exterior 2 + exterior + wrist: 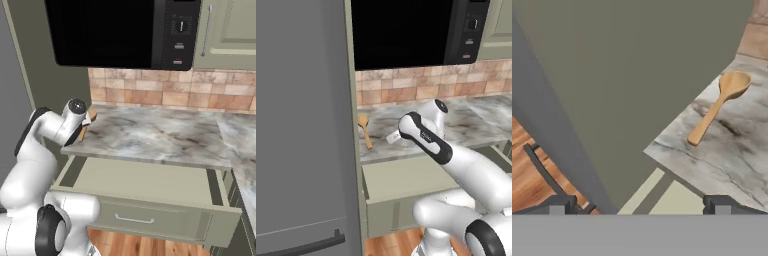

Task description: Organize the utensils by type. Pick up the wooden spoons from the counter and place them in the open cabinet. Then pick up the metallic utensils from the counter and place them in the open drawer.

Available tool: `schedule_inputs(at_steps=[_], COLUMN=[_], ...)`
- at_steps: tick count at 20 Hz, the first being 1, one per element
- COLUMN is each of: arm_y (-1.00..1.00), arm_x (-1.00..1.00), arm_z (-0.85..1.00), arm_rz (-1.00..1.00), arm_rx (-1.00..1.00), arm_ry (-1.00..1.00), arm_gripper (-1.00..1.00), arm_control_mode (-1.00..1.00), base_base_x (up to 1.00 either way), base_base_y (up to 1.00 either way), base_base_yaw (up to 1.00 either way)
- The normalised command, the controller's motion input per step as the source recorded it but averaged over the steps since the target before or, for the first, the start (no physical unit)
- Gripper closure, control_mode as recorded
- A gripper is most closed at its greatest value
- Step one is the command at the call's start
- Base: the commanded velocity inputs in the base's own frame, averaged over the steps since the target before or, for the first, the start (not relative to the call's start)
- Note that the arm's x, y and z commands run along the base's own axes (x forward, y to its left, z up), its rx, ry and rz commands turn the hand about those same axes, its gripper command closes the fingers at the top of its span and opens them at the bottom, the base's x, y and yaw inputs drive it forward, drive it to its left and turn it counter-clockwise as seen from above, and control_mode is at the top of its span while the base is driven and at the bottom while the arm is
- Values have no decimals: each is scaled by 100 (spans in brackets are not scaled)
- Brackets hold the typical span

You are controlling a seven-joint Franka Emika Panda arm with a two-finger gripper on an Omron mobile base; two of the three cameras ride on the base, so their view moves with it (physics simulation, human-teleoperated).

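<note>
Beside tall panel (pixel 627 75), 1 wooden spoon (pixel 717 107) lies on counter (pixel 732 155).

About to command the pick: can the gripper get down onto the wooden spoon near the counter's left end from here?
Probably yes. The wooden spoon lies alone on the counter with bare stone around it, and the gripper is open. The tall side panel close beside it leaves little room.

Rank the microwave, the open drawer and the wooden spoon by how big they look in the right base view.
1. Microwave, though it sits nearer the top and is cropped.
2. Drawer, close behind.
3. Wooden spoon, partly hidden by the arm.
</note>
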Motion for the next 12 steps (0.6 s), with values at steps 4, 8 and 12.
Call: schedule_inputs(at_steps=[4,8,12], arm_y=[10,13,7], arm_x=[60,59,37], arm_z=[0,-2,-17], arm_rz=[7,1,0], arm_rx=[0,-5,-1], arm_ry=[0,10,15], arm_gripper=[-100,-100,-100], arm_control_mode=[-100,-100,-100], base_base_x=[0,0,0], base_base_y=[0,0,0], base_base_yaw=[0,0,0])
